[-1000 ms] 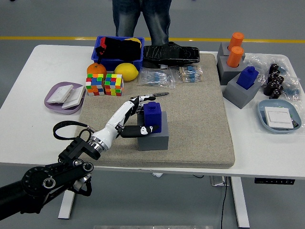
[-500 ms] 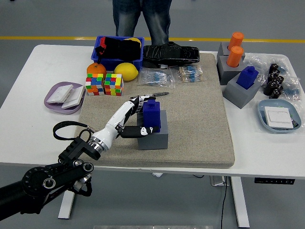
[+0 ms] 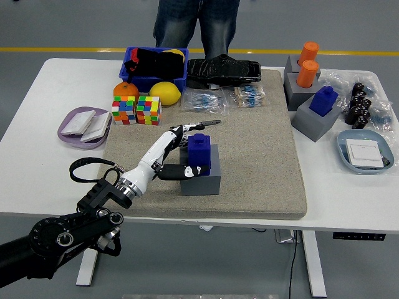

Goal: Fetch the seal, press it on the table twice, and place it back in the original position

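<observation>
While the left hand (image 3: 181,152) is reaching in from the lower left, its fingers (image 3: 181,131) are curling around the blue seal (image 3: 200,150), which is sitting in the grey holder (image 3: 201,176) on the beige mat (image 3: 262,162), with the thumb lying across the seal's lower front; how firmly the hand is gripping is hard to tell, since the seal is hiding the fingertips behind it. The right arm is lying outside the picture. A person (image 3: 196,22) is standing at the far side of the desk (image 3: 37,106), cut off above the legs by the top edge. A second blue seal (image 3: 323,101) is resting in a grey block at the right, and two orange stamps (image 3: 307,64) are standing behind it. The contents of the blue bin (image 3: 155,68) are showing as dark shapes with some red and yellow, and the small packets (image 3: 225,98) near the mat's far edge are too small to read. No writing is legible anywhere.
</observation>
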Robot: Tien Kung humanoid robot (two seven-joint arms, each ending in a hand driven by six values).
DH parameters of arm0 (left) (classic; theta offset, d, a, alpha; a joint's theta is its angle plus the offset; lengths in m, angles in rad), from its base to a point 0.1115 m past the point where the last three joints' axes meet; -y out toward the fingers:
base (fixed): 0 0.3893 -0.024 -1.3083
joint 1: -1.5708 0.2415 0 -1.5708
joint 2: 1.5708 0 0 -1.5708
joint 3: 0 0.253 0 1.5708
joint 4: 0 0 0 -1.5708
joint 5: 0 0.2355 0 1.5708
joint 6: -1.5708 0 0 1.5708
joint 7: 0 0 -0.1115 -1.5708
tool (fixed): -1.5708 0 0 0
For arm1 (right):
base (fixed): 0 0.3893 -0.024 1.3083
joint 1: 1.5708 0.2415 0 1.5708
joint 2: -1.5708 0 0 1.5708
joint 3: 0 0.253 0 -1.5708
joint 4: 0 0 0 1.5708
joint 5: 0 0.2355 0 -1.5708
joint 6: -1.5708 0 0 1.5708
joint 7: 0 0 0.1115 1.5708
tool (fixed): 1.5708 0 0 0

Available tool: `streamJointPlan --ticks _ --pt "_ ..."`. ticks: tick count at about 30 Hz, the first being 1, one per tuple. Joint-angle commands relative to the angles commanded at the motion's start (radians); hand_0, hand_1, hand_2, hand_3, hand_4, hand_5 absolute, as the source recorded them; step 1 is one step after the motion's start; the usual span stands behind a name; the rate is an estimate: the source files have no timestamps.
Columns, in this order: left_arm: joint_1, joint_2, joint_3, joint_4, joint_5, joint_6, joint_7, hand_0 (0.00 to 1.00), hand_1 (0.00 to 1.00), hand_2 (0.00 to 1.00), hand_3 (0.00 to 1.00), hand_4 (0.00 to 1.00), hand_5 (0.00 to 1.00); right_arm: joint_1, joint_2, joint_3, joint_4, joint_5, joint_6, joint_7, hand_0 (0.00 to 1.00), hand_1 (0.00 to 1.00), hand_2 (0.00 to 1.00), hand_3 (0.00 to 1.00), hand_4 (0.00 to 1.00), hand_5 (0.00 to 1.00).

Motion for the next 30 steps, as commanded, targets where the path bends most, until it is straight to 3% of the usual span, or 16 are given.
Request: streamJointPlan --ticks 30 --pt "0.001 -0.006 -0.001 0.018 0.024 0.051 -0.040 0.613 0.535 0.488 0.787 0.774 0.002 0.000 0.000 -0.003 0.000 0.002 0.000 0.001 0.788 0.683 0.655 0.622 0.798 0.451"
